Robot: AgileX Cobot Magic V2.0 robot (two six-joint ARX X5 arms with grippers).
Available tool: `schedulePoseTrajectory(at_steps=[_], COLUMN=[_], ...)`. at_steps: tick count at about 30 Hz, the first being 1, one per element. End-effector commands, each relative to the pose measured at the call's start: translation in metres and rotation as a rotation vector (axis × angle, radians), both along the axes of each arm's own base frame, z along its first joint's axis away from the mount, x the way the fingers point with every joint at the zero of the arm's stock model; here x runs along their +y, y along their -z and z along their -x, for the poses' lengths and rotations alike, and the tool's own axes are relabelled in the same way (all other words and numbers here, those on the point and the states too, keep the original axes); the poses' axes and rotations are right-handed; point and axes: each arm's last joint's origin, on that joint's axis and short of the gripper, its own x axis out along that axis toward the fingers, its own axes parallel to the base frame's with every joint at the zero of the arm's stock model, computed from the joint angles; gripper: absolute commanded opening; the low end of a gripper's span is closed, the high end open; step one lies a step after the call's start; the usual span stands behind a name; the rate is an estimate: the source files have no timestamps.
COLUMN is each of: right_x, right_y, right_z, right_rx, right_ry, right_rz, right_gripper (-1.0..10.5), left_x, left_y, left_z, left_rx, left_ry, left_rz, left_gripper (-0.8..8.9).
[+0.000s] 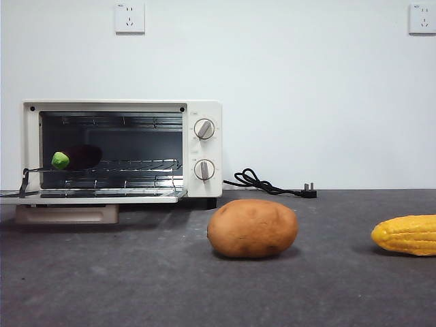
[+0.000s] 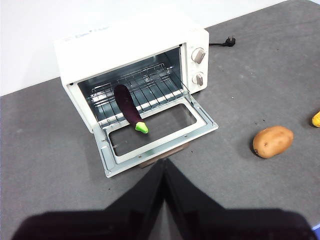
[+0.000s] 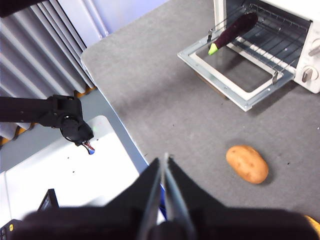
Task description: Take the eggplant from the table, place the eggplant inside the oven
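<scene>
Eggplant on the oven rack, both claws pulled clear

The dark purple oblong toy eggplant [image 2: 127, 106] with its bright green stem cap lies on the wire rack inside the small cream-white toaster oven [image 1: 202, 112], its green end poking out past the rack's front edge over the dropped glass door [image 2: 160, 129], so the placing looks done. Judged from this, what remains is to keep both arms away from the oven and avoid knocking the door, since the stem overhangs. The left claw [image 2: 164, 165] hangs clenched and empty above the dark grey mottled desk [image 2: 45, 130], in front of the oven door. The right claw [image 3: 164, 165] is also clenched, holding nothing, well away from the oven, beyond the brown potato [image 3: 247, 163].
</scene>
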Motion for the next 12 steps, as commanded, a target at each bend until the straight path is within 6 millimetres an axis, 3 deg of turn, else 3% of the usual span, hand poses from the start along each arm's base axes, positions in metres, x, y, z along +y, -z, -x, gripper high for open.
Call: schedulePoseTrajectory(at_steps=[1, 12], right_x=[0.002, 0.014], right_y=[0.005, 0.015], right_z=[0.001, 0.006], right_rx=[0.032, 0.063], right_ry=[-0.017, -0.121], right_rz=[0.023, 0.057], right_gripper=[-0.1, -0.1], left_x=[-0.001, -0.011], left_y=[0.001, -0.005], left_z=[-0.003, -0.035], left_rx=[0.009, 0.026], left_ry=[-0.001, 0.052], left_rz=[0.012, 0.035], left_gripper=[-0.06, -0.06])
